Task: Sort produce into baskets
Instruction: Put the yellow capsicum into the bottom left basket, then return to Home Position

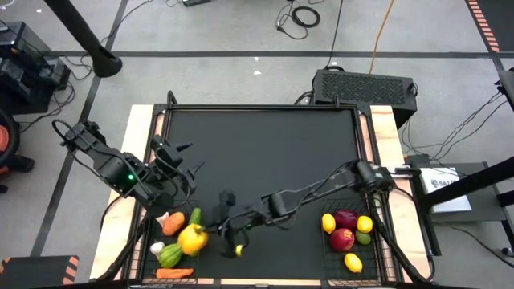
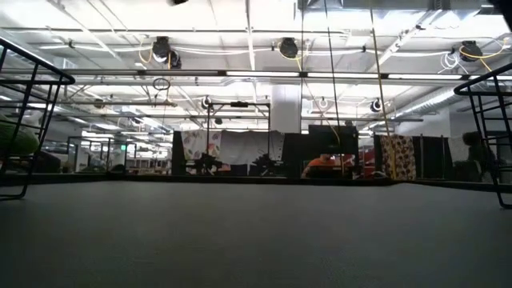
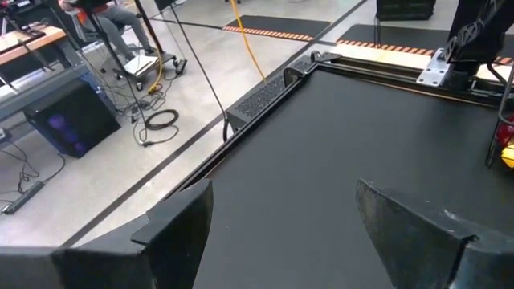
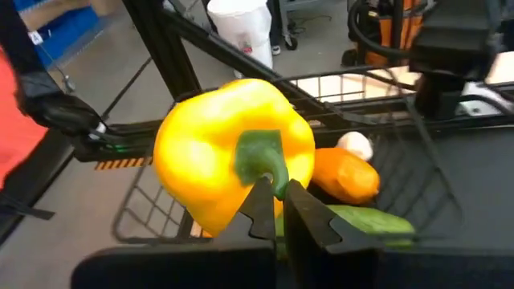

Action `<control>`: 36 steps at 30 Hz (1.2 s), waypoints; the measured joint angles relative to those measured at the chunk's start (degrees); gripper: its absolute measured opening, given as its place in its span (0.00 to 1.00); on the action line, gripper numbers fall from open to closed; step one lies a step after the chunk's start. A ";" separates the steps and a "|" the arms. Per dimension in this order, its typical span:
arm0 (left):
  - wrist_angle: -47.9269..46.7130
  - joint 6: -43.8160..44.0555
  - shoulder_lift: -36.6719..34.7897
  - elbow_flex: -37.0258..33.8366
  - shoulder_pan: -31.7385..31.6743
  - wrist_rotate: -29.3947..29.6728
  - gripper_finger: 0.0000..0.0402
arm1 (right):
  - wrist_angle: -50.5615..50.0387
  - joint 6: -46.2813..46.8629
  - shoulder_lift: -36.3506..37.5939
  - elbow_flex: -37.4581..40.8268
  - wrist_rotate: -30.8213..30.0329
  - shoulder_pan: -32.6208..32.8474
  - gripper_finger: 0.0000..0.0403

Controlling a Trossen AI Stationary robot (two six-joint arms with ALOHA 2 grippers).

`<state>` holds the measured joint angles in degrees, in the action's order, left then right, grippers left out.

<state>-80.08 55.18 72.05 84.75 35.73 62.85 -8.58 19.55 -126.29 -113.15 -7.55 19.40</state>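
My right gripper point(image 4: 275, 191) reaches across the table from the right and is shut on a yellow pepper point(image 4: 217, 152), which hangs over the left basket point(image 1: 138, 255) at the near left. In that basket lie a carrot point(image 4: 345, 175), a white garlic point(image 4: 355, 144), a cucumber point(image 4: 369, 221) and a green pepper point(image 1: 170, 255). My left gripper point(image 3: 297, 233) stands open and holds nothing, raised above the table's left side point(image 1: 189, 158), just beyond the left basket. The right basket point(image 1: 387, 255) at the near right holds lemons point(image 1: 328, 222) and red apples point(image 1: 342, 239). My right gripper pinches the yellow pepper's green stem point(image 4: 269, 164) between its two fingertips point(image 4: 261, 210). The fingers come from the table's right side, slanting a little downward. The pepper sits at the fingertips, stem toward the gripper, lifted above the produce in the left basket.
A small yellow piece point(image 1: 237, 250) shows under my right arm near the front edge. The middle and far part of the black tabletop point(image 1: 265, 152) is bare. Basket frames point(image 2: 32, 88) stand at both sides of the low view.
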 joint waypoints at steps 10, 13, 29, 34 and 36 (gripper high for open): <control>-1.44 0.04 0.02 -0.02 0.00 0.37 0.78 | 0.49 -0.59 -13.64 -13.44 0.91 0.76 0.06; -1.44 0.04 0.02 -0.02 0.00 0.60 0.78 | 0.72 -0.08 -13.95 -13.60 3.14 0.79 0.13; -1.86 1.55 0.04 -1.14 0.43 2.15 0.78 | -26.71 -11.01 -1.04 -13.66 3.77 1.62 0.47; 2.07 1.53 0.02 -4.89 0.69 1.94 0.78 | -46.49 -14.90 7.21 -13.66 -7.79 3.71 0.46; 5.55 1.52 0.04 -6.90 1.04 0.35 0.78 | -52.09 -14.56 10.10 -13.66 -11.36 3.98 0.43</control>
<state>-74.52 56.70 72.09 77.85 36.76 63.20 -60.67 4.99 -116.19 -126.80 -18.91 23.38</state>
